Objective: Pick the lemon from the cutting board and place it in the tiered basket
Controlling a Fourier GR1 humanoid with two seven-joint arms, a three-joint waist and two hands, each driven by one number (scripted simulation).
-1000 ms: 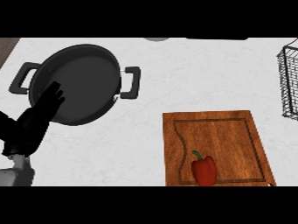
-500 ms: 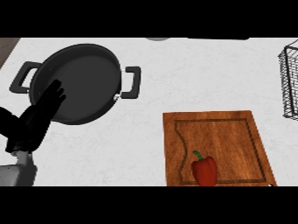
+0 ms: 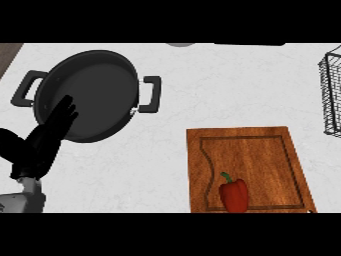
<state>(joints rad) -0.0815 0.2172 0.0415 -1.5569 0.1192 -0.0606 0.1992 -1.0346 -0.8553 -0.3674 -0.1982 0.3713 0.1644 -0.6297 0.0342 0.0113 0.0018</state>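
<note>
No lemon shows on the wooden cutting board (image 3: 248,167); the only item on it is a red bell pepper (image 3: 234,195) with a green stem, lying at the board's near edge. Board and pepper sit well to the right of the left hand (image 3: 36,145), with bare white counter (image 3: 202,75) between them.

The left hand is open, fingers straight and together, pointing up and away, the thumb spread out to its left. It holds nothing. Its fingertips overlap the near rim of a black two-handled pan (image 3: 90,95) in the view; whether they actually touch the pan cannot be told. The grey forearm (image 3: 14,200) below it is cut off at the lower edge.

The pan lies just beyond and to the right of the hand, one handle beyond the hand, slightly left of its fingertips, the other on the pan's right side.

The wire tiered basket (image 3: 339,95) stands far to the right of the hand, at the picture's right edge, which cuts most of it off; its tiers cannot be made out.

The right hand is out of view.
</note>
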